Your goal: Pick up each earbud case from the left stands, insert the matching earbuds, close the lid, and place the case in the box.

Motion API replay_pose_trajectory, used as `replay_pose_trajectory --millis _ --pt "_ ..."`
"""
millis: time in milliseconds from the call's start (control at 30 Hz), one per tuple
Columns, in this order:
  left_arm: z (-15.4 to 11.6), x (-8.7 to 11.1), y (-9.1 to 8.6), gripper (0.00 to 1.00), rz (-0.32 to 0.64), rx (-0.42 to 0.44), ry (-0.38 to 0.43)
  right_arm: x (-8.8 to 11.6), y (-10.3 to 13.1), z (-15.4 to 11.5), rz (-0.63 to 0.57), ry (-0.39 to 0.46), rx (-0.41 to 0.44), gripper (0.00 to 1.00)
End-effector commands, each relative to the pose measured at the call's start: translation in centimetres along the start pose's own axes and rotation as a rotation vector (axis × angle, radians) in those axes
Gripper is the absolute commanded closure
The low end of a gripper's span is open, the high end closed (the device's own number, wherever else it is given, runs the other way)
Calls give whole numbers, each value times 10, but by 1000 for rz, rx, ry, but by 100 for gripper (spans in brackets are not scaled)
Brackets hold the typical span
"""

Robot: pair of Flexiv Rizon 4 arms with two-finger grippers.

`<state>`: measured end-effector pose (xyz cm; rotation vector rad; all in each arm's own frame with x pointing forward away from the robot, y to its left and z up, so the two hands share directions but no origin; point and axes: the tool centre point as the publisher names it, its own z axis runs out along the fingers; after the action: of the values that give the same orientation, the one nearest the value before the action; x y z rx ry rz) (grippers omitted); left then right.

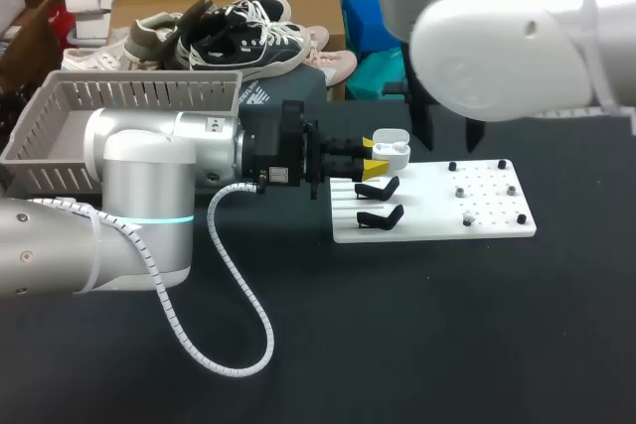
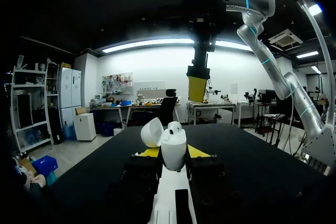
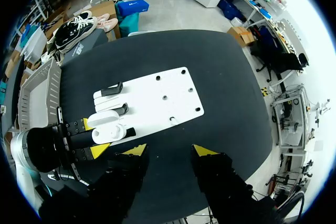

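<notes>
The left tool (image 1: 375,154) is clenched on the white earbud case (image 1: 393,149) from two sides, holding it upright with its lid (image 2: 152,131) standing open. The case is at the left end of the white stand board (image 1: 437,208), just beside the two black stands (image 1: 378,189). The right tool (image 3: 169,151) is released and empty, poised well above the black counter (image 1: 397,345) near the board, while the grey box (image 1: 139,96) sits at the counter's left rear, behind the left arm.
</notes>
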<state>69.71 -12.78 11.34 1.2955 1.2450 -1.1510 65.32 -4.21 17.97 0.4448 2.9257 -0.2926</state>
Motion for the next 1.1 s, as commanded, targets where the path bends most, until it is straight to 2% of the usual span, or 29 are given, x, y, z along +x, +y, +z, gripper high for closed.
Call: replay_pose_trajectory --millis 33,233,300,400,467,600,767,900,1100 --pt "0 0 -1 100 1 -3 0 5 -21 13 -1 -35 -222 51" --pt "0 0 -1 100 1 -3 0 9 -18 28 -23 -46 -259 50" --pt "0 0 -1 100 1 -3 0 10 -17 33 -23 -47 -269 45" --pt "0 0 -1 100 1 -3 0 8 -19 42 22 -50 -278 45" --pt "0 0 -1 100 1 -3 0 6 -21 50 61 -53 -273 42" --pt "0 0 -1 100 1 -3 0 2 -27 64 145 -15 -269 42" --pt "0 0 -1 100 1 -3 0 4 -24 78 177 9 -240 41" --pt "0 0 -1 100 1 -3 0 2 -21 90 214 37 -224 36" --pt "0 0 -1 100 1 -3 0 -1 -15 107 277 60 -217 40"
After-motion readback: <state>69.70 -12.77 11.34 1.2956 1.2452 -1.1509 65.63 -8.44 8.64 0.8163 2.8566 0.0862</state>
